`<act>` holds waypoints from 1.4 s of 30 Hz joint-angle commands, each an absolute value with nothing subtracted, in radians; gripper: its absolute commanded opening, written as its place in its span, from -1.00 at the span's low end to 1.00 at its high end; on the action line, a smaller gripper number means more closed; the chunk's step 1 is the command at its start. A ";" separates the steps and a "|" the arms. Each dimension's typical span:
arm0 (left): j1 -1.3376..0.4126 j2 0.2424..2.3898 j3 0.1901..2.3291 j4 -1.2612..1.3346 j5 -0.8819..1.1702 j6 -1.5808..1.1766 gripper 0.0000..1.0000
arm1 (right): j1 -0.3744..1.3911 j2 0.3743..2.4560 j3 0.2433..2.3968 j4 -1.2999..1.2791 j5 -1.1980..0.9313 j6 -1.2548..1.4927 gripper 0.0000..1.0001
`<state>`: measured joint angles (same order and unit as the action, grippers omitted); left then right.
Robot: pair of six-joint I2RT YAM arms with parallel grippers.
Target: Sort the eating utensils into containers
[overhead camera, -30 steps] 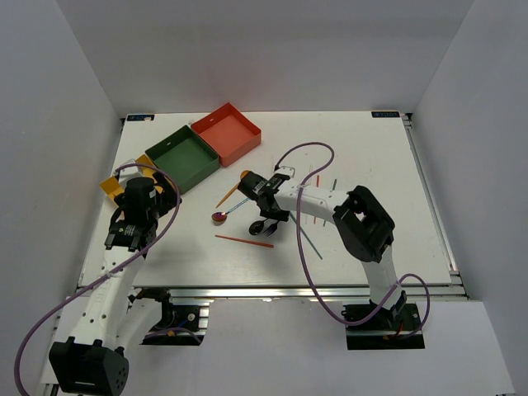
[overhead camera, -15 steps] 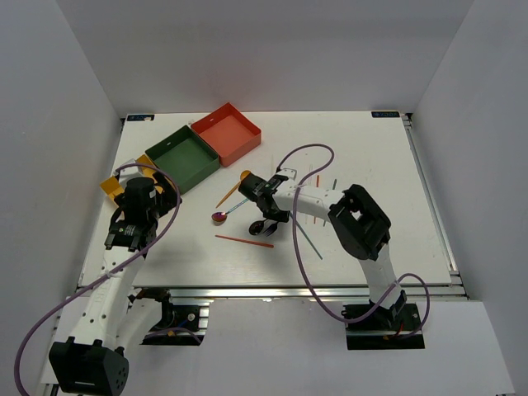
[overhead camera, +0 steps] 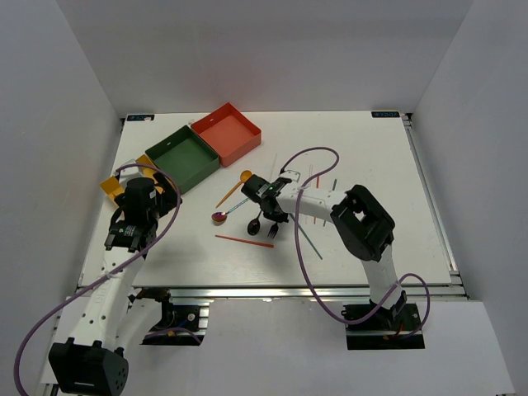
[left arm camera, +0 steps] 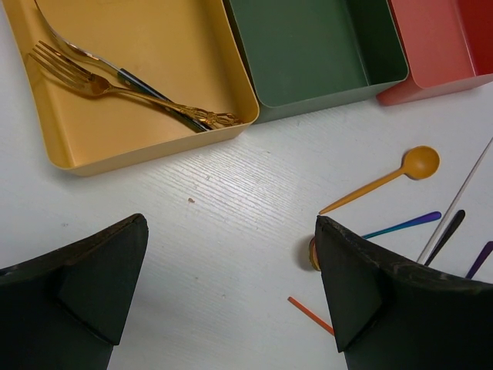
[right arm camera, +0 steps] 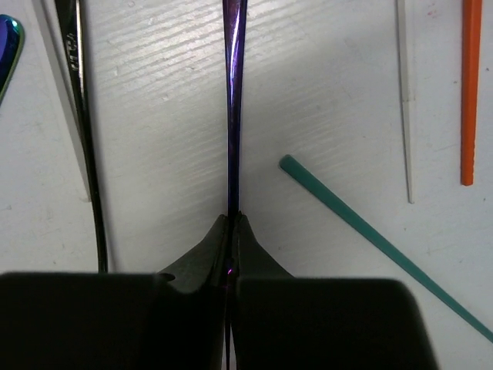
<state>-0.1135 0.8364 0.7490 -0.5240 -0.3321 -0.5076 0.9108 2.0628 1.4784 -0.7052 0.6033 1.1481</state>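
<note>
I am holding my left pincer (left arm camera: 231, 223) spread wide above the white table (overhead camera: 371, 165), gripping nothing, its two black fingers (left arm camera: 92, 277) standing well apart over bare tabletop. Just beyond it the shallow yellow square box (left arm camera: 139, 146) is sitting at the far left. It is carrying a gold fork (left arm camera: 131, 94) lying slantwise, with a second fork with a dark handle (left arm camera: 73, 52) crossing under it. The dark green square box (left arm camera: 308, 46) is sitting right beside the yellow one, and the red-orange square box (left arm camera: 439, 38) is touching the green one's right side.

Nearer the middle, a gold-orange spoon (left arm camera: 385, 179) is lying on the table just short of the boxes. An iridescent spoon (overhead camera: 219, 217) is lying near it, and a thin red chopstick (overhead camera: 244, 241) is lying closer to my bases.

I am pressing my right pincer (right arm camera: 233, 218) together on a slim purple iridescent handle (right arm camera: 233, 92), which is running straight out from between the fingertips. I cannot tell which utensil it belongs to, or whether it is clear of the table. A slim black handle (right arm camera: 83, 116) is lying beside it on one side. On the other side a teal chopstick (right arm camera: 370, 231) is lying slantwise, with a silver chopstick (right arm camera: 405, 100) and an orange-red chopstick (right arm camera: 470, 92) side by side beyond it.
</note>
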 commanded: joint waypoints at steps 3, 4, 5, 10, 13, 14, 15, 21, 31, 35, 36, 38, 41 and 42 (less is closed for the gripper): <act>-0.117 0.816 0.781 -0.517 -0.319 -0.503 0.96 | 0.907 2.005 1.433 -0.741 0.626 1.215 -1.00; -0.118 0.816 0.779 -0.512 -0.292 -0.505 0.96 | 0.907 1.985 1.433 -0.749 0.632 1.221 -1.00; -0.117 0.816 0.787 -0.512 -0.264 -0.508 0.96 | 0.907 1.973 1.431 -0.752 0.644 1.224 -1.00; -0.118 0.833 0.860 -0.488 -0.039 -0.528 0.96 | 0.916 1.817 1.390 -0.588 0.635 1.031 -1.00; -0.118 0.864 0.910 -0.448 0.121 -0.548 0.96 | 0.917 1.712 1.312 -0.336 0.487 0.777 -1.00; -0.117 0.870 0.919 -0.439 0.150 -0.552 0.96 | 0.917 1.694 1.299 -0.292 0.424 0.726 -1.00; -0.117 0.877 0.925 -0.427 0.213 -0.560 0.96 | 0.917 1.677 1.284 -0.257 0.372 0.683 -1.00; -0.117 0.946 0.879 -0.255 0.471 -0.713 0.96 | 0.923 1.617 1.283 -0.039 0.014 0.402 -1.00; -0.118 1.066 0.824 -0.146 0.486 -0.796 0.96 | 0.928 1.649 1.402 0.029 -0.235 0.328 -1.00; -0.118 1.101 0.804 -0.092 0.474 -0.827 0.90 | 0.939 1.681 1.448 0.044 -0.294 0.327 -1.00; -0.118 1.120 0.810 -0.094 0.469 -0.828 0.64 | 0.942 1.684 1.448 0.052 -0.296 0.324 -1.00; -0.118 1.129 0.813 -0.089 0.451 -0.834 0.35 | 0.946 1.693 1.456 0.058 -0.302 0.319 -1.00; -0.117 1.137 0.825 -0.072 0.436 -0.857 -0.83 | 0.945 1.730 1.486 0.055 -0.293 0.311 -1.00; -0.118 1.137 0.839 -0.078 0.425 -0.865 -1.00 | 0.943 1.749 1.500 0.058 -0.287 0.310 -1.00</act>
<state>-0.1265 1.1393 0.8177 -0.0898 0.4706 -0.8558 0.9390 1.7370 1.4242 -0.0021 -0.2546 0.3347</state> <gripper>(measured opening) 0.075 0.008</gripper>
